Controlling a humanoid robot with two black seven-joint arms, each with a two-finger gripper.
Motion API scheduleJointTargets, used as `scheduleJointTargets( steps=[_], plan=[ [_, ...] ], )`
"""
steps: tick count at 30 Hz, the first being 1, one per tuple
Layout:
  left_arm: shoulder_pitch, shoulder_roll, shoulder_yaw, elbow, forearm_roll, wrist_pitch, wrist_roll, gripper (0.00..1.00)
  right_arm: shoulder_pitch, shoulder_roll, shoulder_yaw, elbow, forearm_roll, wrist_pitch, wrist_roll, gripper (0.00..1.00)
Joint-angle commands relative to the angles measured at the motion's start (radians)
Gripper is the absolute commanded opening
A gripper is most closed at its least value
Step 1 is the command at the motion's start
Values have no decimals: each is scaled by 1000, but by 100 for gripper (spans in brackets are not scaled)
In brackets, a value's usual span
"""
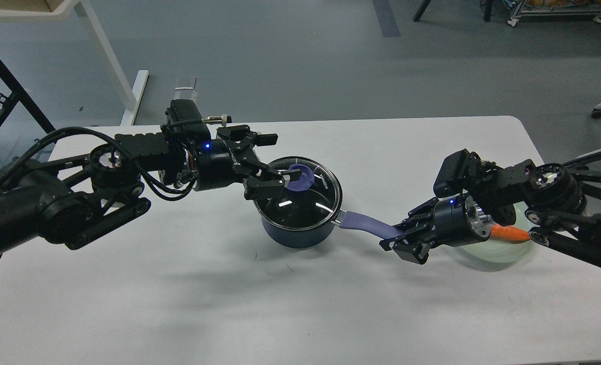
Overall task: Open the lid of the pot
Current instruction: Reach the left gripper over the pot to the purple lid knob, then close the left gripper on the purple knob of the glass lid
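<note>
On white table [280,304], mid: pot [300,230] upright, lid [304,195] seated on it; left gripper [282,159] spread wide, lower finger at knob [300,177]; right gripper [400,237] clenched on handle [368,224]; green plate [503,251] behind right wrist

One head view looks forward and down over the white table [300,304] (floor beyond), fairly near.

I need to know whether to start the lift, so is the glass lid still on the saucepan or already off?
On. The glass lid sits flat across the saucepan, its metal rim matching the pot's edge all round. The left gripper is spread wide, with only its lower finger at the knob.
</note>
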Motion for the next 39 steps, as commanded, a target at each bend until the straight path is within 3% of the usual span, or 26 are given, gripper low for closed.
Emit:
scheduleJointTargets(
  steps=[1, 24, 26, 29, 31, 36, 39],
  plan=[
    [-12, -35, 26, 30, 5, 12, 1, 99, 0, 1, 0, -1, 0, 0, 0, 30],
    [0, -162, 92, 165, 55, 33, 1, 96, -8, 1, 0, 0, 0, 0, 0, 31],
    [-1, -164, 92, 169, 55, 52, 1, 90, -8, 1, 0, 1, 0, 0, 0, 31],
    [0, -170, 94, 194, 55, 75, 1, 65, -8, 1, 2, 1, 0, 0, 0, 31],
    [0, -187, 100, 209, 55, 89, 1, 55, -8, 1, 2, 1, 0, 0, 0, 31],
    [-8, -188, 137, 211, 55, 102, 1, 43, -8, 1, 2, 1, 0, 0, 0, 31],
    [-11, -188, 137, 211, 55, 101, 1, 41, -8, 1, 2, 1, 0, 0, 0, 31]
  ],
)
